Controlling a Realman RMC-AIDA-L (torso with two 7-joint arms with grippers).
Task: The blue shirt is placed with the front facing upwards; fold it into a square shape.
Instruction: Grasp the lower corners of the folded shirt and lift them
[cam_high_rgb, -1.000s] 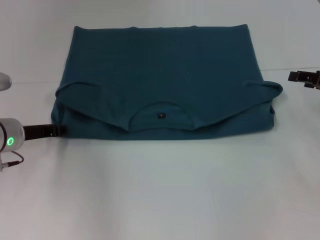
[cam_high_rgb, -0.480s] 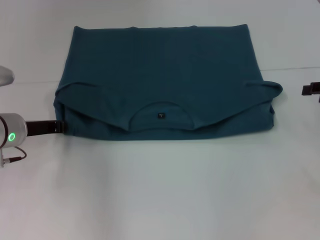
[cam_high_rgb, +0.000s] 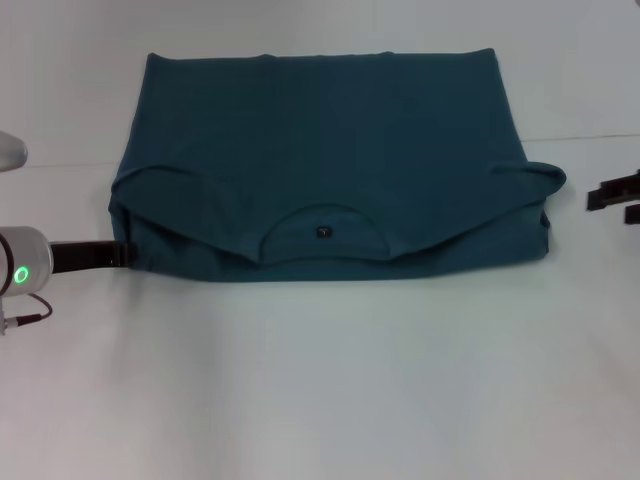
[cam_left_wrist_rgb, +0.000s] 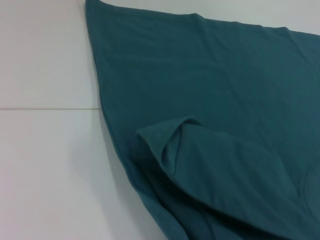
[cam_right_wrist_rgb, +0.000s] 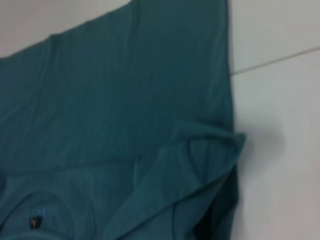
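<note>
The blue shirt (cam_high_rgb: 325, 165) lies folded on the white worktop (cam_high_rgb: 330, 380), a wide rectangle filling the middle and far part of the scene from about 10 o'clock round to 2 o'clock. Its near half is doubled over, so the round collar (cam_high_rgb: 322, 232) with a small dark tag (cam_high_rgb: 322, 232) sits at the near edge, toward 6 o'clock of the cloth. A sleeve tip pokes out at each side: one at 9 o'clock (cam_high_rgb: 125, 185) and one at 3 o'clock (cam_high_rgb: 545, 178). No lettering shows on the upper surface.

The left end effector (cam_high_rgb: 118, 256) reaches in from the 8 o'clock side, low on the worktop, with its dark tip right at the shirt's near left corner. I cannot tell how far its fingers are parted or whether any cloth is in them. Behind it the silver wrist shows a green ring light (cam_high_rgb: 21, 275).

The right end effector (cam_high_rgb: 615, 195) sits at 3 o'clock at the frame's edge, apart from the shirt. Two dark fingers point toward the sleeve with a gap between them, and nothing is in them.

From the left wrist, the sleeve fold (cam_left_wrist_rgb: 170, 142) lies ruffled over the layer below. From the right wrist, the other sleeve (cam_right_wrist_rgb: 215, 150) curls up at the shirt's edge.
</note>
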